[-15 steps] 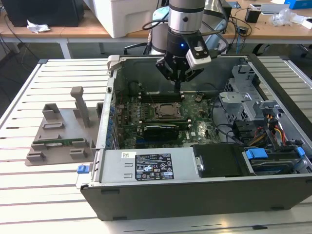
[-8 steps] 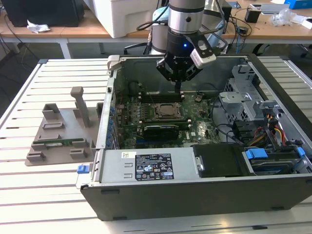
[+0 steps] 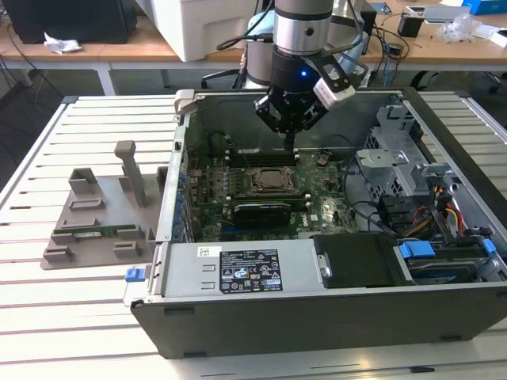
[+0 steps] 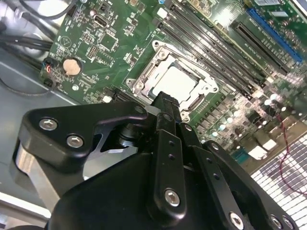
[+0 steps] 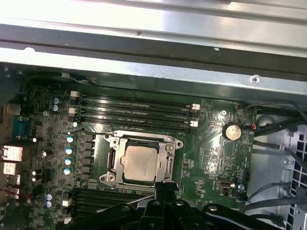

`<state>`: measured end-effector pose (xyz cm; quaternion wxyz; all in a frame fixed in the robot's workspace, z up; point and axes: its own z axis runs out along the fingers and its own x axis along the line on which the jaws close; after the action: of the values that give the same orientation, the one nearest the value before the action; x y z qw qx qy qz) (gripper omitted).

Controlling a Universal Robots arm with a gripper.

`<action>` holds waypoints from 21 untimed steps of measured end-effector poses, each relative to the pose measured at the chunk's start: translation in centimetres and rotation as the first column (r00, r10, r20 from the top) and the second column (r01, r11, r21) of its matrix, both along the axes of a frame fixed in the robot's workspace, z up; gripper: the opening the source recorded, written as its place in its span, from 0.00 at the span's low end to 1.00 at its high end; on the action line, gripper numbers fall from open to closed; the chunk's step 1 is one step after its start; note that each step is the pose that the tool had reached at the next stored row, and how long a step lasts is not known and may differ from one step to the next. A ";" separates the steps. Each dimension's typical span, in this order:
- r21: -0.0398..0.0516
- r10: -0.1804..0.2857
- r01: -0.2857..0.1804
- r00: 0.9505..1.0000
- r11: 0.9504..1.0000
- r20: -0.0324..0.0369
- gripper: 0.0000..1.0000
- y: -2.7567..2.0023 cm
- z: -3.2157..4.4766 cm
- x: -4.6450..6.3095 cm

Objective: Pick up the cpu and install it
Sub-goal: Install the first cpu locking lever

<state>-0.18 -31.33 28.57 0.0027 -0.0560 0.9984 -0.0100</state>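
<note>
Silvery cpu already seated flat inside the socket frame on the green motherboard of the open computer case on the slatted worktop, gripper poised just above it, jaws pressed together and holding nothing.

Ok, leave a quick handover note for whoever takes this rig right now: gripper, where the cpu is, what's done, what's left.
Gripper: above the motherboard inside the open computer case, fingers together, holding nothing.
The cpu: lying flat in the socket frame, in both wrist views; the gripper's tip is near the frame's edge.
Done: cpu is placed in the socket.
Left: whether it is fully seated or latched can't be judged from here.
</note>
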 end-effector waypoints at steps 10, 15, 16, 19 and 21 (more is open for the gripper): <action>0.000 0.067 -0.067 0.998 0.998 0.000 0.11 0.01 0.00 -0.6; 0.000 0.061 -0.061 0.998 0.998 0.000 0.11 0.20 0.00 -2.2; 0.000 0.060 -0.060 0.998 0.998 0.000 0.11 0.31 -0.02 -2.7; 0.000 0.058 -0.058 0.998 0.998 0.000 0.11 0.62 -0.28 -4.2; 0.000 0.057 -0.057 0.998 0.998 0.000 0.11 0.88 -0.56 -5.2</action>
<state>-5.41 -30.45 28.01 0.0030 -0.0843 0.9964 -0.0100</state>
